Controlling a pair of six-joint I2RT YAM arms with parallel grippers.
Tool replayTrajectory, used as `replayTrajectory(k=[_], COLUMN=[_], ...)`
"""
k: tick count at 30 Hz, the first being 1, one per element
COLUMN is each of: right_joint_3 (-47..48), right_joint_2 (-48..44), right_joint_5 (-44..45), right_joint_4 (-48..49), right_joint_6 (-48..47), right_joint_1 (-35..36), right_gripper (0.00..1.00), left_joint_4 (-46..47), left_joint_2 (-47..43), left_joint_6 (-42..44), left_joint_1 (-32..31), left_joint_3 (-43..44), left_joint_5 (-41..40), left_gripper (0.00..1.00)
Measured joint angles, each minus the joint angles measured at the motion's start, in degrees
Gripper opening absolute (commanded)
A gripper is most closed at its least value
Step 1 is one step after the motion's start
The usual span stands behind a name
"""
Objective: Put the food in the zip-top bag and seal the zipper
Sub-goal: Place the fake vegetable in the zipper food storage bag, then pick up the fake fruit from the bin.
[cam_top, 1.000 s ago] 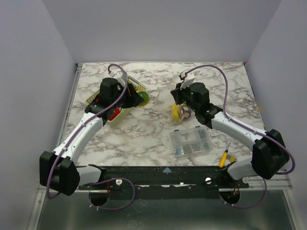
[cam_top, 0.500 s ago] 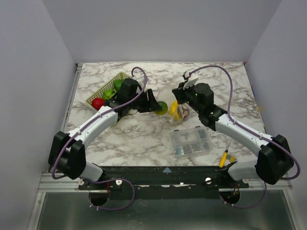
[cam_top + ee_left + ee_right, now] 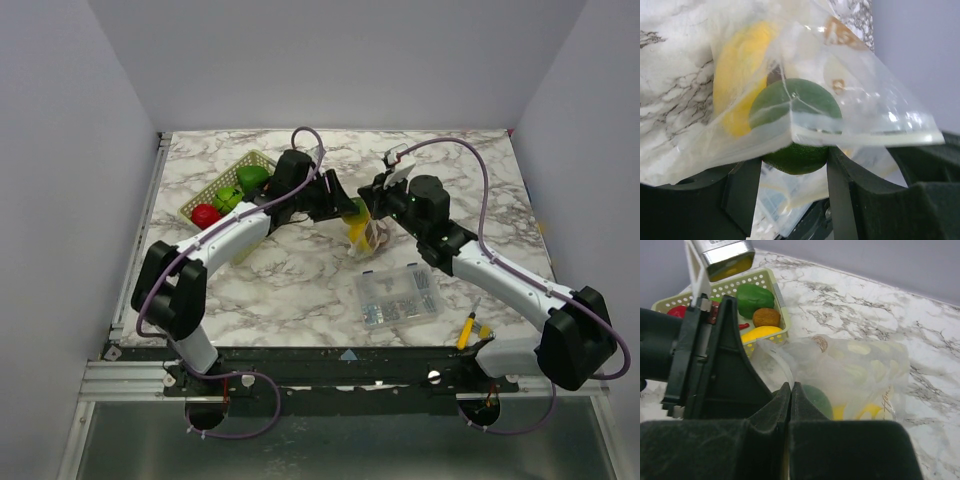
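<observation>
The dotted clear zip-top bag point(image 3: 368, 232) stands mid-table with a yellow fruit point(image 3: 737, 75) inside. My right gripper point(image 3: 378, 207) is shut on the bag's upper mouth edge point(image 3: 790, 386) and holds it up. My left gripper point(image 3: 343, 207) is shut on a round green fruit point(image 3: 795, 125), which sits at the bag's mouth, half under the zipper strip point(image 3: 865, 135). The green fruit also shows through the plastic in the right wrist view point(image 3: 816, 399). More food lies in the lattice basket point(image 3: 215, 185): a green piece point(image 3: 755, 297), a brown one point(image 3: 766, 316), a yellow one point(image 3: 762, 332) and a red one point(image 3: 205, 214).
A rigid clear compartment box point(image 3: 397, 295) of small metal parts lies in front of the bag. A yellow-handled tool point(image 3: 467, 331) lies at the near right edge. The two arms meet over the bag, the left arm stretched across from the basket side.
My left gripper carried the green fruit from the basket rightwards to the bag's mouth. My right gripper kept hold of the bag's edge, shifting slightly.
</observation>
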Motion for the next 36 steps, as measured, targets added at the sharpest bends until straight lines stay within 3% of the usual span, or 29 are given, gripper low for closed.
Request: replayTrajectory(k=[2,4,9,16,25,36], right_joint_3=[0.0,0.0,0.0,0.0,0.0,0.0], right_joint_2=[-0.09,-0.11,-0.11,-0.11,-0.02,0.59], right_joint_5=[0.0,0.02,0.07,0.68,0.92,1.4], right_joint_4=[0.0,0.0,0.0,-0.02,-0.02,-0.02], right_joint_6=[0.02,0.04,0.17,0.2,0.17,0.15], right_joint_1=[0.0,0.0,0.0,0.0,0.0,0.0], right_gripper=[0.01,0.01,0.01,0.01,0.01,0.01], left_joint_4=[1.38,2.8,6.25,9.01,3.37,-5.99], left_joint_2=[2.23,4.04,5.95,3.13,-11.58,-29.38], left_joint_6=[-1.79,-3.56,-7.23,-6.36,2.54,13.51], left_joint_1=[-0.09,-0.24,-0.35,-0.33,1.36,10.43], left_joint_3=[1.29,2.01,2.03,-1.42,-9.16,-16.92], left_joint_5=[-0.76,-1.53,-4.04,-5.46,-8.2,-14.71], left_gripper=[0.47,0.63,0.76,0.78,0.81,0.85])
